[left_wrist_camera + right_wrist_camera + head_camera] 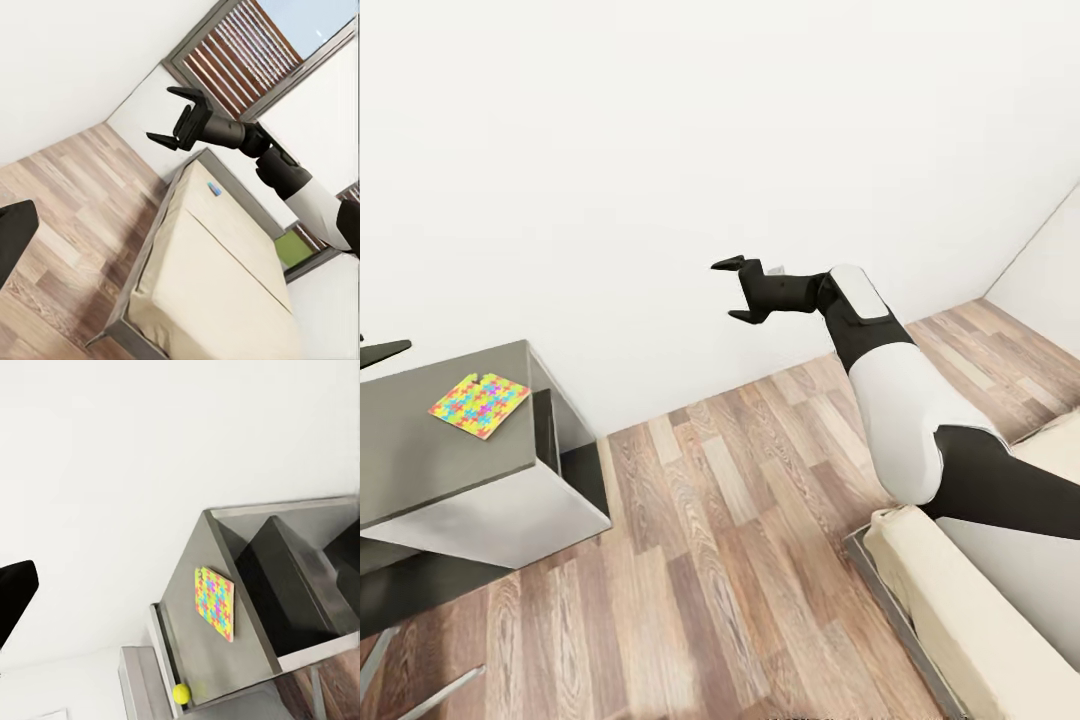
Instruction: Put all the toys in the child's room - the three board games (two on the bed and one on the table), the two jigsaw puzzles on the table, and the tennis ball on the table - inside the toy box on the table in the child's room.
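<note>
My right gripper hangs open-jawed in mid-air before the white wall. A jigsaw puzzle lies flat on the dark grey cabinet section; the bed edges in at lower right.

1. We saw the bed cut off by the head view's edge.
2. The small blue item on the mattress was too small to identify.
3. The left gripper was mostly out of frame.
</note>
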Robot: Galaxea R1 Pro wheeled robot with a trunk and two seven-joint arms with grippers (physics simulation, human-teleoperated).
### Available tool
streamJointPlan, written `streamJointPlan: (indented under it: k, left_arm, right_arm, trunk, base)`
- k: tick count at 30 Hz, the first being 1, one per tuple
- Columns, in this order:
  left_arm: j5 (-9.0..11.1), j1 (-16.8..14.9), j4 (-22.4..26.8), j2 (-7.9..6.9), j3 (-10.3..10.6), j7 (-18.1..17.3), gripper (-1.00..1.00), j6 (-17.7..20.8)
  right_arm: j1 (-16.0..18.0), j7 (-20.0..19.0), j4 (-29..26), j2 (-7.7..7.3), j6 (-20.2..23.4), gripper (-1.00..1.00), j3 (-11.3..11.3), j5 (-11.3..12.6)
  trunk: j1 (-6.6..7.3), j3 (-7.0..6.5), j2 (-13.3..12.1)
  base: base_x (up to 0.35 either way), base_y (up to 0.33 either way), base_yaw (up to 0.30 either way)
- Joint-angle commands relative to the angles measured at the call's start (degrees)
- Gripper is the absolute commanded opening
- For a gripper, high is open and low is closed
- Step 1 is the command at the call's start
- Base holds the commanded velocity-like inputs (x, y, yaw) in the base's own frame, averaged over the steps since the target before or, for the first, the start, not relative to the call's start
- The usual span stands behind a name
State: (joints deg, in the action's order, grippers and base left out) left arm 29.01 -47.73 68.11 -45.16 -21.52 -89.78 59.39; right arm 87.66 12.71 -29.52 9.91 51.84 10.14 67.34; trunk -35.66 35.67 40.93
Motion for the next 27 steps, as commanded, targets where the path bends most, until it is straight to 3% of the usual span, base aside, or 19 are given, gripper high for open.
streamJointPlan:
  k: [1,16,27]
  left_arm:
    - [-0.01,0.00,0.01,-0.05,-0.01,-0.22,1.00,0.61]
    - [-0.08,0.00,0.01,0.15,0.12,-0.22,1.00,0.61]
    - [-0.71,-0.17,-0.39,0.93,1.01,-0.22,1.00,0.61]
  right_arm:
    - [0.06,0.58,-0.02,0.09,0.19,1.00,0.44,0.38]
    - [-1.54,0.64,-0.02,0.09,0.20,1.00,0.27,0.28]
    - [-2.48,0.66,-0.02,0.09,-0.10,1.00,-3.60,0.17]
  trunk:
    - [-0.01,0.06,0.05]
    - [-0.01,0.06,0.05]
    - [-0.01,0.06,0.05]
  base:
    - [0.000,0.000,-0.280]
    - [0.000,0.000,-0.280]
    - [0.000,0.000,-0.224]
